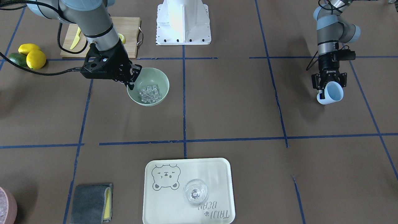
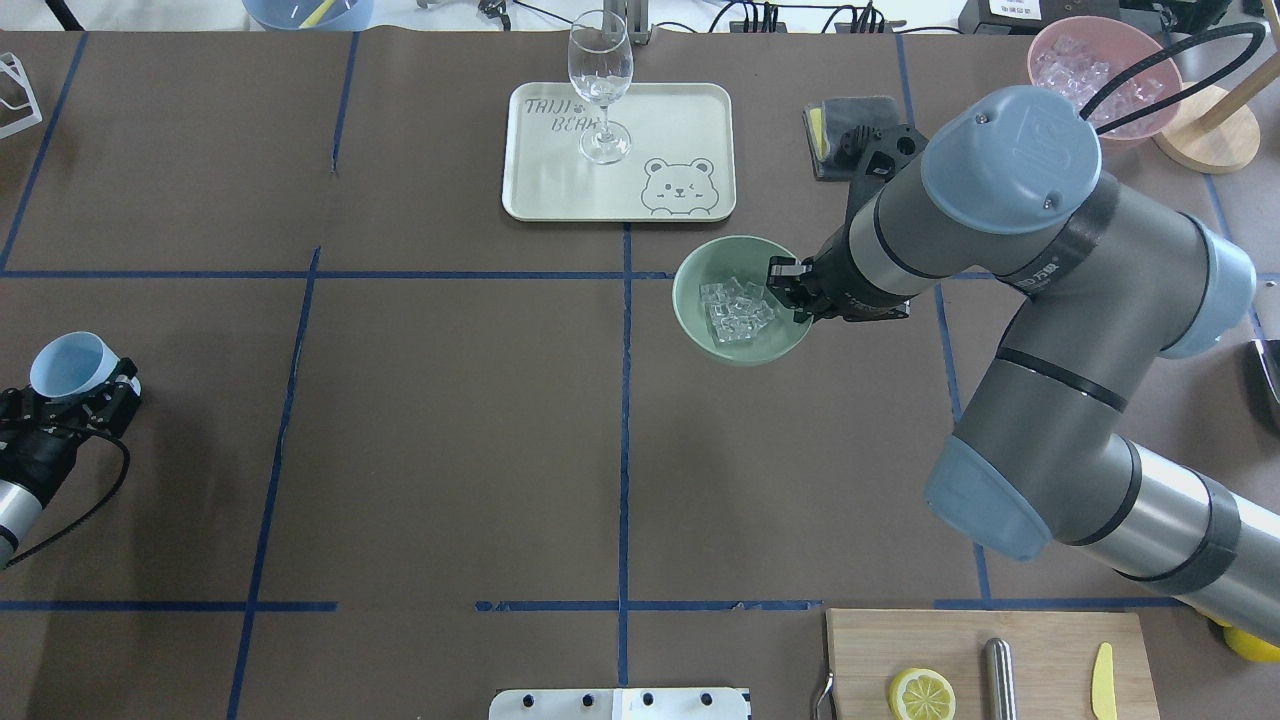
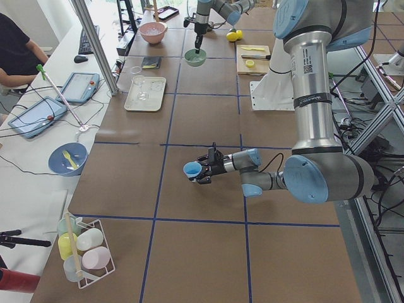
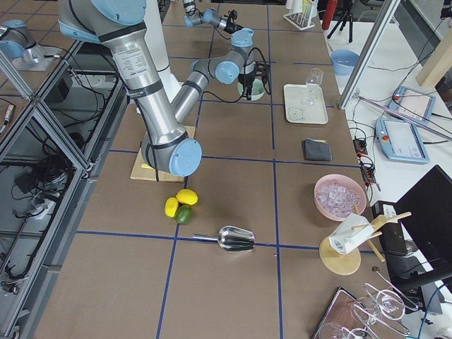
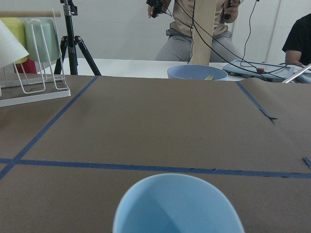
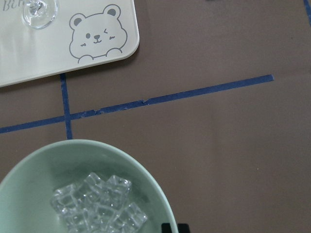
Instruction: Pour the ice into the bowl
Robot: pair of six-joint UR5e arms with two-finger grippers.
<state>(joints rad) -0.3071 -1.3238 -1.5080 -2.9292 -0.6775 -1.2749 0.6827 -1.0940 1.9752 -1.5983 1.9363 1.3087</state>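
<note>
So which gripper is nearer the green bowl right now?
Right. The right gripper is at the rim of the bowl, beside the ice; the left gripper, holding the light blue cup, is far off across the table.

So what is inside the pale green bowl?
Small clear ice cubes, piled in the round mint-green plastic bowl. The right gripper on its rim hides a bit of wall.

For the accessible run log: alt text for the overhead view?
The right gripper pinches the rim of a green bowl holding clear ice, just right of centre. Far left, the left gripper holds a light blue cup. A wine glass stands on a bear-print tray beyond.
</note>
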